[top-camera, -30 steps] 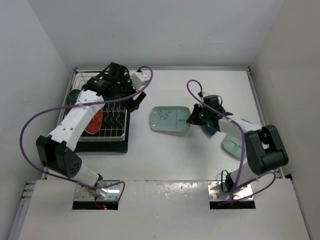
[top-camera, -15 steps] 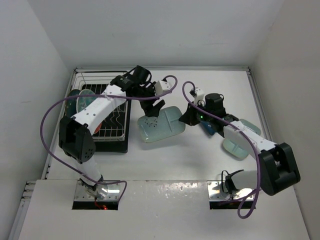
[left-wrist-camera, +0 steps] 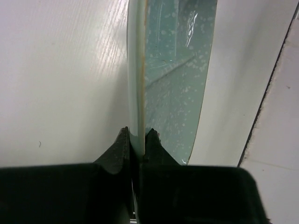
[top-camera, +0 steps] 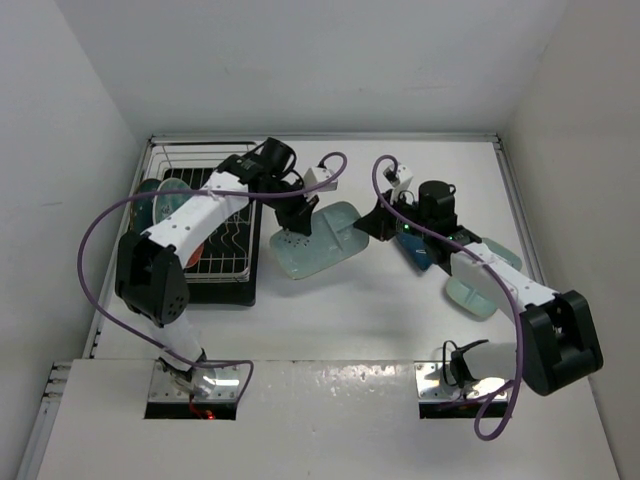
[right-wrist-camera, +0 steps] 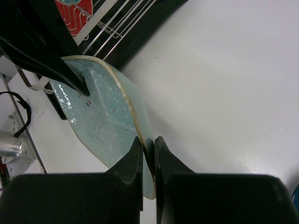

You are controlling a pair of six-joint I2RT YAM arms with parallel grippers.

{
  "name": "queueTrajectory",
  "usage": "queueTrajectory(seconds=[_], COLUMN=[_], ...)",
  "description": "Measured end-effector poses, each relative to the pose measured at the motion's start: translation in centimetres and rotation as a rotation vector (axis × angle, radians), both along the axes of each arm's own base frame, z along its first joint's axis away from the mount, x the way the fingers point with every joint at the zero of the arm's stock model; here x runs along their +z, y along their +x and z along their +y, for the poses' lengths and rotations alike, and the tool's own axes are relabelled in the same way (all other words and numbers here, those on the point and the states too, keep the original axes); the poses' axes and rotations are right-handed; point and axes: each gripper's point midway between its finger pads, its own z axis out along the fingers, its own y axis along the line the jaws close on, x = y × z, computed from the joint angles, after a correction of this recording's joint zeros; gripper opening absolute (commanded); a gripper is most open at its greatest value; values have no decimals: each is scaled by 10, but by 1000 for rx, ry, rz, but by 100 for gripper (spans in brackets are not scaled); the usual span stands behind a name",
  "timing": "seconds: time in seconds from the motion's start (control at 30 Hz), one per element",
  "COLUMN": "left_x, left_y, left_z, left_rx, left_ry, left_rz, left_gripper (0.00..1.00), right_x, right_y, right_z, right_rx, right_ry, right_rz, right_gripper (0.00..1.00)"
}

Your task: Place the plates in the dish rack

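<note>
A pale mint plate (top-camera: 318, 243) hangs tilted over the table just right of the dish rack (top-camera: 230, 262), held at both ends. My left gripper (top-camera: 298, 218) is shut on its far-left rim (left-wrist-camera: 137, 112). My right gripper (top-camera: 372, 228) is shut on its right rim (right-wrist-camera: 145, 135). The speckled face of the plate (right-wrist-camera: 100, 116) shows left of centre in the right wrist view, with the left gripper's fingers (right-wrist-camera: 70, 77) on its far edge. A dark teal plate (top-camera: 163, 203) stands in the rack, and a red plate (right-wrist-camera: 70, 8) shows among the wires. A second mint plate (top-camera: 468, 292) and a dark-blue leaf plate (top-camera: 422, 257) lie under the right arm.
The rack's black drip tray (top-camera: 245, 290) sits at the table's left side against the wall. White walls close in the table on three sides. Purple cables loop off both arms.
The left arm swung out of the rack to the mint plate and closed on its rim. The plate, flat on the table before, is now raised, tilted and nearer the rack.
</note>
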Motion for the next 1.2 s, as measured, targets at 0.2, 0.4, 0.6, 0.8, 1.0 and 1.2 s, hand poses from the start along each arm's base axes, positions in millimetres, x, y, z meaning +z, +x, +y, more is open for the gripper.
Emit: queueTrajectory(seconds=[0.2,0.4,0.6,0.8,1.0,1.2], left_x=[7,65,143,170,122,89], left_y=[5,61,76,25,1,-6], left_z=[14,93,198,262,284,293], left_rx=[107,480,912,1203,1280,1303], left_ry=[28,60,97,200,351,442], left_rz=[43,-34,-251,-342,-244,-179], left_gripper=[0,0,0,0,0,0], right_x=[14,51,46,25,14,11], right_y=[7,35,34,24,21,21], right_z=[3,-4,-18,-31,-36,-37], right_rx=[-33,-197,-357,-442,-468,-476], right_ry=[41,71,37,-15,-39,-45], right_rz=[11,-37,-22,19,46,54], right_gripper=[82,96,96,96,97,97])
